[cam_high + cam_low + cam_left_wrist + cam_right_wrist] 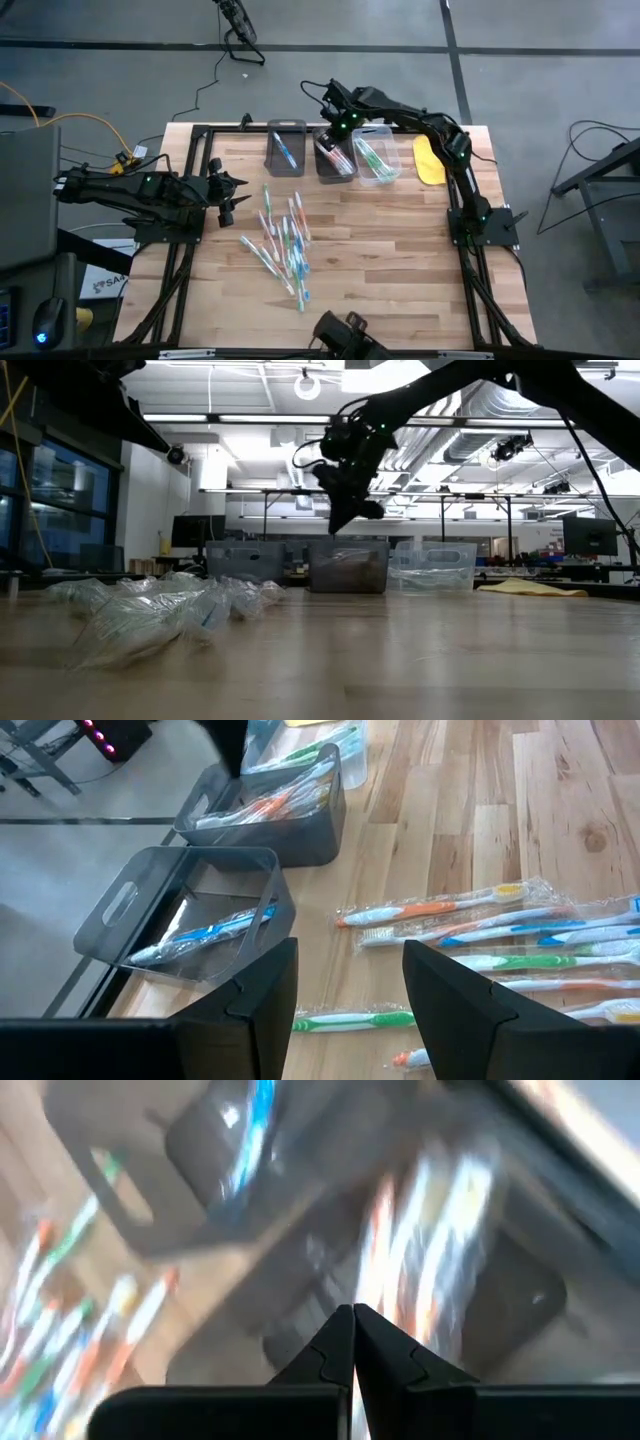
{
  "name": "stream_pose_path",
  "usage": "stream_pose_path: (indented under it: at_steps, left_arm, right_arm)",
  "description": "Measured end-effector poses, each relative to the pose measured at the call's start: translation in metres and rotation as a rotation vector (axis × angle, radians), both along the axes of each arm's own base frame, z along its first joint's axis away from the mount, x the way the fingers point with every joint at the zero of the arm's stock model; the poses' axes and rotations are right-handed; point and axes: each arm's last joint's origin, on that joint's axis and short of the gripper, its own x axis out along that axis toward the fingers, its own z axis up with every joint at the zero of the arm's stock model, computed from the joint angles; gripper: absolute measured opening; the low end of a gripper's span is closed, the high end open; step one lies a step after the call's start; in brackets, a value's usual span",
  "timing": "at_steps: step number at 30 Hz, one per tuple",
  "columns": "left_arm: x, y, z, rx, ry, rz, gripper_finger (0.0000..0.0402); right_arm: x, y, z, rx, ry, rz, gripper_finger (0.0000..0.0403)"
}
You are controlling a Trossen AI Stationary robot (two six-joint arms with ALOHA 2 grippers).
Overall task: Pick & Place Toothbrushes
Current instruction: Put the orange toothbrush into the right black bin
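Wood table (400,260) | toothbrushes (283,240) piled | left fingers (455,1010) wide | right fingers (385,1355) pinched, blurred

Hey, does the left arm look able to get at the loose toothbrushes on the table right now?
Probably yes. The left gripper is open and empty beside the pile of toothbrushes, with bare wood between them; the right gripper is over the bins.

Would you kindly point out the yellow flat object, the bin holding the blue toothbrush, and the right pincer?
yellow flat object (430,160): high view, its middle.
bin with the blue toothbrush (272,160): high view, its left wall.
right pincer (353,1342): right wrist view, where the shut fingertips meet.
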Motion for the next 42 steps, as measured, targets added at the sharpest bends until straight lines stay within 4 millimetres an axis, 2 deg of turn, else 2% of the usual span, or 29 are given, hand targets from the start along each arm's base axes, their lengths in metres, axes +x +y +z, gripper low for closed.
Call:
stream_pose_path:
  at_steps: [4, 8, 13, 17, 24, 27, 31, 37, 42]
  left_arm:
    - [0.0, 0.0, -0.001, -0.001, 0.01, 0.001, 0.0175]
    - [0.0, 0.0, -0.001, -0.004, 0.009, 0.002, 0.0175]
    - [-0.001, 0.0, -0.001, -0.006, 0.011, 0.005, 0.0175]
    - [-0.001, 0.0, -0.001, -0.014, 0.009, 0.009, 0.0175]
    - [-0.001, 0.0, -0.002, -0.017, 0.01, 0.012, 0.0175]
    - [-0.001, 0.0, -0.002, -0.017, 0.01, 0.012, 0.0175]
    - [-0.001, 0.0, -0.002, -0.017, 0.01, 0.012, 0.0175]
    - [-0.001, 0.0, -0.001, -0.018, 0.009, 0.012, 0.0175]
    - [-0.001, 0.0, -0.002, -0.017, 0.01, 0.012, 0.0175]
  right_arm:
    - [-0.005, 0.014, -0.006, 0.029, 0.146, 0.013, 0.0002]
    - [-0.002, 0.032, -0.012, 0.054, 0.24, 0.068, 0.0002]
    - [0.005, 0.048, -0.013, 0.021, 0.278, 0.09, 0.0002]
    - [0.006, 0.053, -0.02, -0.009, 0.309, 0.072, 0.0002]
    - [-0.004, 0.055, -0.054, 0.037, 0.377, 0.073, 0.0002]
    - [-0.004, 0.055, -0.058, 0.032, 0.373, 0.08, 0.0002]
    - [-0.004, 0.055, -0.046, 0.015, 0.319, 0.089, 0.0002]
    - [-0.011, 0.06, -0.012, -0.024, 0.237, 0.078, 0.0002]
    - [-0.014, 0.075, 0.015, -0.056, 0.185, 0.101, 0.0007]
